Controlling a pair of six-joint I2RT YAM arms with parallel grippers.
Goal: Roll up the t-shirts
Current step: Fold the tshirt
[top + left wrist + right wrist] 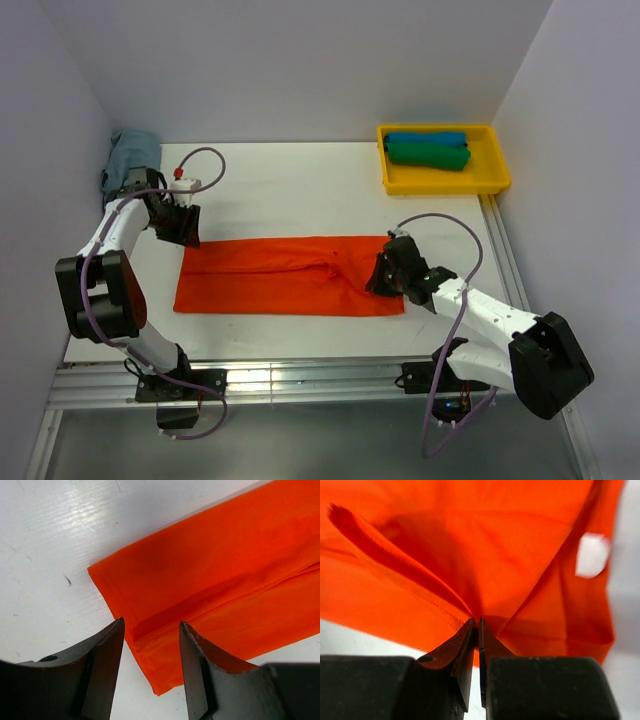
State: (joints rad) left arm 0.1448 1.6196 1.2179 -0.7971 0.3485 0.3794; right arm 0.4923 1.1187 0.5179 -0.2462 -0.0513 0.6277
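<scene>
The orange-red t-shirt (280,278) lies on the desk (300,190), folded into a long flat strip that spans from one gripper to the other. Folding appears complete, so the step in hand is judged to be the start of the roll.

1. The right gripper (476,624) is fully closed. It pinches a raised ridge of cloth between its tips at the strip's right end. A white label (592,555) shows beyond it, to its right.
2. The left gripper (151,627) is partly open and holds nothing. The strip's short end edge and a lengthwise fold line lie between its fingers, just past the tips.

The next move likely calls for you to turn the pinched end over toward the left gripper, with the turns tight and square. Pin the opposite end with the left gripper so the strip does not slide. The cloth looks thin and limp, so expect sag.
</scene>
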